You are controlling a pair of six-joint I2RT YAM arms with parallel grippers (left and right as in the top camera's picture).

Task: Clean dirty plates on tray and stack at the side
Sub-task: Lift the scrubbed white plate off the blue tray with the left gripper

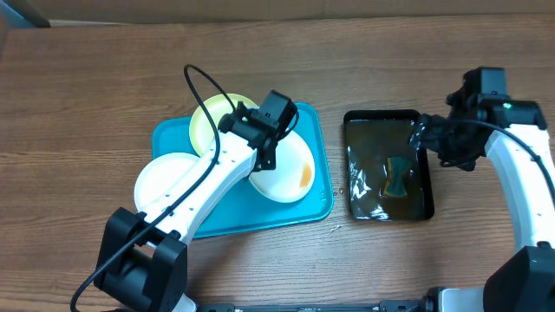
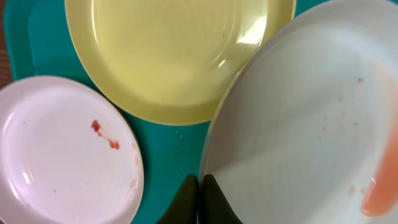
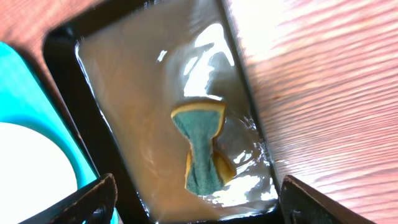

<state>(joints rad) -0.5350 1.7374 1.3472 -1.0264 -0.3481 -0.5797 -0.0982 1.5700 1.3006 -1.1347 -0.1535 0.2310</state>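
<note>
Two plates are seen on, and a third above, the turquoise tray [image 1: 316, 208], which lies left of centre on the wooden table [image 1: 87, 87]. The yellow-green plate [image 1: 215, 121] is set at the far side of the tray, and no smears are made out on it. The left-hand white plate [image 1: 165, 182] is placed at the near left, partly hidden by the arm from overhead, and is marked with a small red smear [image 2: 106, 135]. The right-hand white plate [image 1: 290, 178] is held above the right of the tray, with an orange smear [image 1: 305, 176] close to its right edge. In the left wrist view its rim is seen across the edge of the yellow-green plate. The left gripper [image 2: 199, 182] is closed tight, and the rim of the right-hand white plate is seen running into the seam between its two fingers, so the plate is taken to be pinched at its edge. To the right, just beside the turquoise tray but apart from it, a glossy black tray [image 1: 425, 208] is laid, wet inside. A teal and yellow sponge [image 3: 202, 152], pinched at its middle like a bow, is lying in it. The right gripper [image 3: 198, 183] is held above the black tray with its fingers spread wide, and nothing is gripped or touched by them.
</note>
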